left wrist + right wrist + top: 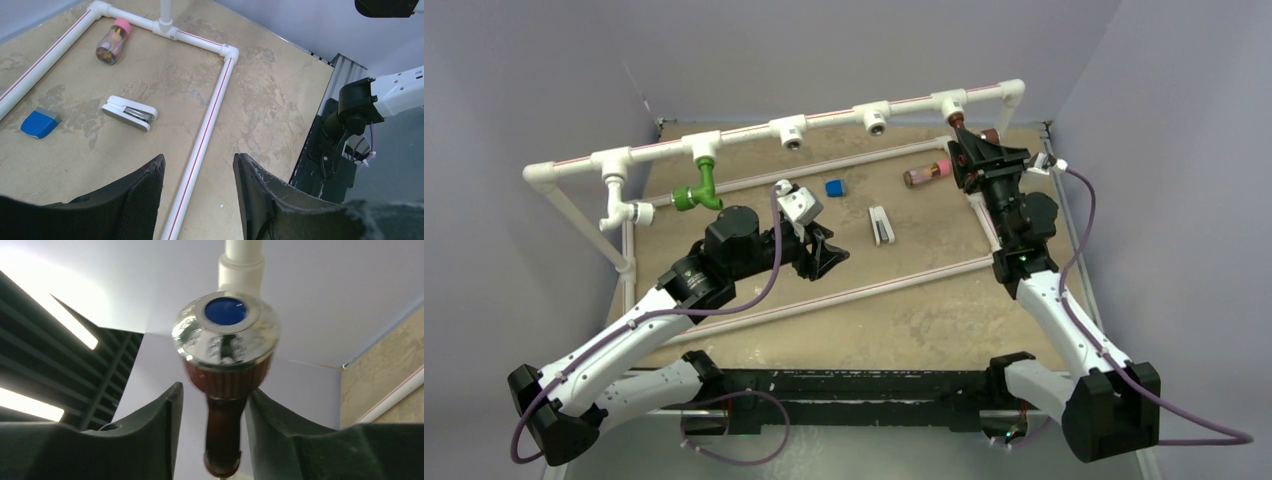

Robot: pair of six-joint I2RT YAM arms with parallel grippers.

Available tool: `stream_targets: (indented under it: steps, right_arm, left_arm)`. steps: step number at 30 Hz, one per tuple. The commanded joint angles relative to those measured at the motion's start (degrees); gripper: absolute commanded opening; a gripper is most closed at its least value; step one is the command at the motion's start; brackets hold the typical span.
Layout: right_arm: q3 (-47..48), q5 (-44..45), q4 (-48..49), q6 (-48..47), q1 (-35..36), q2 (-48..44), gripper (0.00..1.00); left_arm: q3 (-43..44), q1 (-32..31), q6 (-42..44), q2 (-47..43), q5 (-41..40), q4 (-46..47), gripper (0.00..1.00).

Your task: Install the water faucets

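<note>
A reddish-brown faucet [226,375] with a chrome, blue-centred cap hangs from the white T-fitting [242,270] at the right end of the pipe frame. My right gripper [215,389] reaches up around it with the jaws slightly apart; there is a gap at the left finger and the right finger is against the ribbed body. From above, that gripper [961,140] sits just under the fitting. A green faucet [699,188] and a white faucet [617,212] hang from the frame's left fittings. My left gripper [829,255] hovers open and empty over the table, seen in its own view [199,165] above a floor pipe [202,140].
Two T-fittings [792,131] [875,119] on the top rail point down bare. On the table lie a white stapler [881,224], a blue eraser [835,187] and a pink-capped cylinder [927,173]. White red-striped pipes frame the board.
</note>
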Motion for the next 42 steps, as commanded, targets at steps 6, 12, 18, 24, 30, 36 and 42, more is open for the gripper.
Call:
stream_targets:
  steps: [6, 12, 18, 24, 30, 36, 42]
  right_arm:
    - [-0.27, -2.90, 2.52, -6.68, 0.13, -4.22, 0.83]
    - [1.17, -4.16, -6.15, -14.43, 0.07, -6.53, 0.91]
    - [2.87, -5.84, -15.40, -24.22, -0.06, -7.93, 0.95]
    - [3.99, -7.64, -21.71, -39.41, -0.04, -11.52, 0.98]
    - [10.73, -6.61, -35.13, -61.13, -0.07, -13.21, 0.98]
    - [18.41, -0.68, -43.49, -79.59, -0.02, -14.67, 0.98]
    - [24.94, 0.57, -49.03, -90.63, 1.69, -14.65, 0.97]
  left_arm:
    - [1.90, -0.12, 0.42, -0.64, -0.04, 1.10, 0.52]
    - [1.87, -0.12, 0.42, -0.63, 0.05, 1.10, 0.51]
    - [1.87, -0.12, 0.34, -0.72, 0.33, 1.10, 0.51]
    - [1.87, -0.17, 0.24, -0.74, 0.38, 1.10, 0.51]
    - [1.97, -0.12, 0.16, -0.63, 0.80, 1.10, 0.51]
    - [1.96, -0.15, 0.01, -0.47, 0.95, 1.10, 0.51]
    - [1.96, -0.16, -0.19, -0.01, 1.30, 1.10, 0.51]
